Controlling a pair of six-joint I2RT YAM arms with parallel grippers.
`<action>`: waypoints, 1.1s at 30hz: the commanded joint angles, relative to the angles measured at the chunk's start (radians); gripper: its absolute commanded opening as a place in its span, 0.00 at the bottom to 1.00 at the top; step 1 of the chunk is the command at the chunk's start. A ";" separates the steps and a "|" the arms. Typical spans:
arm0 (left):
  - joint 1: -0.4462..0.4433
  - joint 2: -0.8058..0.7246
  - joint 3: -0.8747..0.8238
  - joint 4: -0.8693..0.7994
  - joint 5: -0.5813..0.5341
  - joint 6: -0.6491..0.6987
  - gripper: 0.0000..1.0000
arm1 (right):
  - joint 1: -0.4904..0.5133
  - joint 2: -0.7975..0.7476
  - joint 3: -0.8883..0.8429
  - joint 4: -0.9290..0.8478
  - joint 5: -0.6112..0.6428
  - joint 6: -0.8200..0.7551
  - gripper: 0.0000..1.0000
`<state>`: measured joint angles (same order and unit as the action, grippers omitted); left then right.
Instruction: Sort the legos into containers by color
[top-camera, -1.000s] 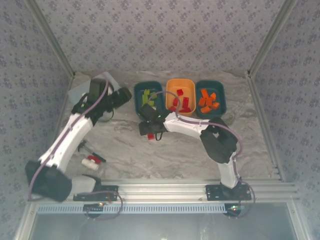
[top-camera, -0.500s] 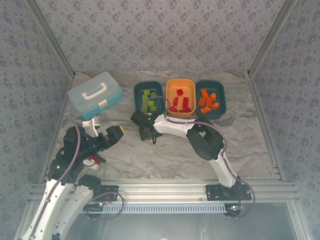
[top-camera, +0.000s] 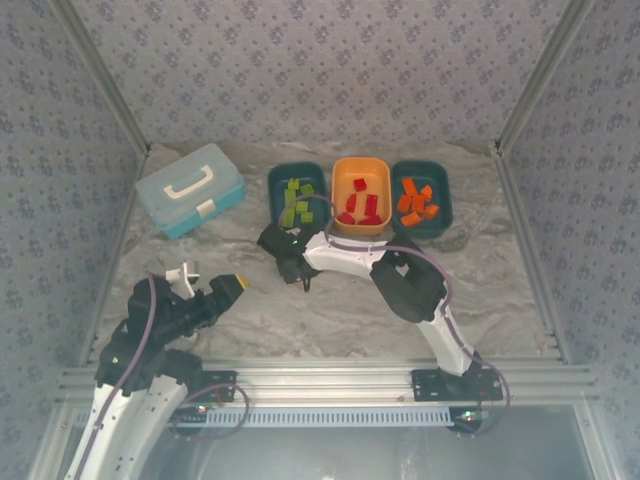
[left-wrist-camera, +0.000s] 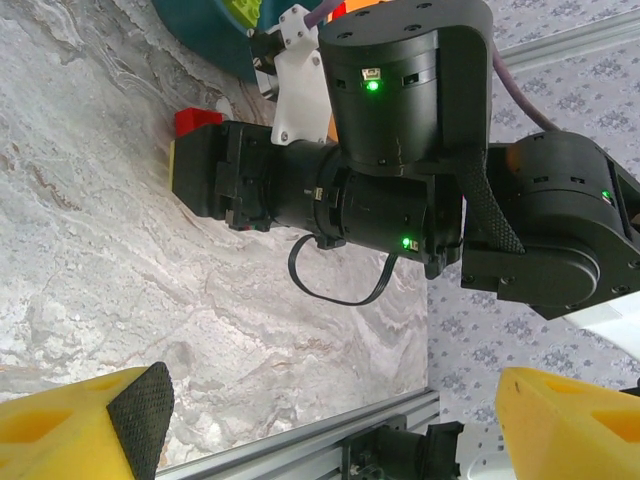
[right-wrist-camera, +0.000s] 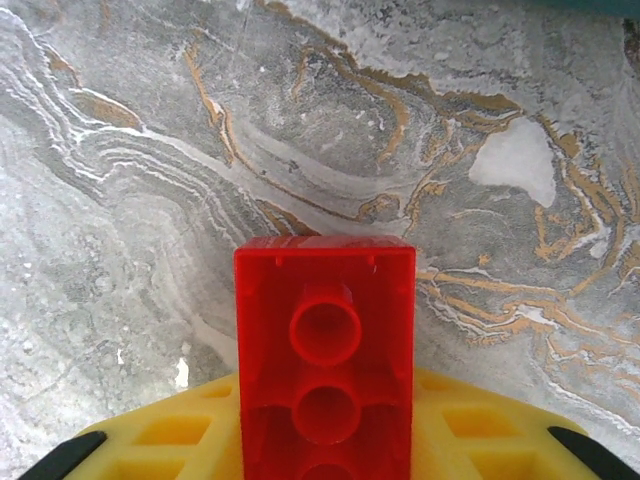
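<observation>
A red lego (right-wrist-camera: 325, 350) sits clamped between my right gripper's (right-wrist-camera: 325, 450) yellow fingers, its hollow underside facing the camera, just above the marble table. In the top view that right gripper (top-camera: 273, 243) lies in front of the teal tub of lime green legos (top-camera: 297, 200). To its right are the orange tub of red legos (top-camera: 361, 195) and the second teal tub (top-camera: 421, 200), which holds orange legos. The left wrist view catches the same red lego (left-wrist-camera: 197, 121) at the tip of the right gripper. My left gripper (left-wrist-camera: 330, 430) stands open and empty over the near-left table (top-camera: 232, 285).
A light blue lidded case (top-camera: 190, 190) with a white handle stands at the back left. The aluminium rail (top-camera: 330, 380) runs along the near edge. The right arm's forearm (top-camera: 350, 255) stretches across the middle of the table.
My left arm has pulled back from the back left to the near left, uncovering the blue case. The right gripper has come down to the red lego.
</observation>
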<state>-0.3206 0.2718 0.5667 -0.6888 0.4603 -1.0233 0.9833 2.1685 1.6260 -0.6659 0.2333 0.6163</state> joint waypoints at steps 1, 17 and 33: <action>0.003 0.012 0.001 0.005 0.015 -0.020 0.86 | 0.010 -0.035 0.005 -0.024 0.028 0.005 0.35; -0.002 0.254 0.035 0.264 0.008 -0.049 0.88 | -0.184 -0.326 -0.046 -0.025 0.028 -0.067 0.34; -0.129 1.050 0.449 0.516 -0.160 0.103 0.85 | -0.528 0.035 0.338 0.014 -0.223 -0.091 0.35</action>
<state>-0.4416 1.2633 0.9600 -0.2665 0.3290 -0.9421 0.4767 2.1494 1.8866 -0.6407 0.0731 0.5331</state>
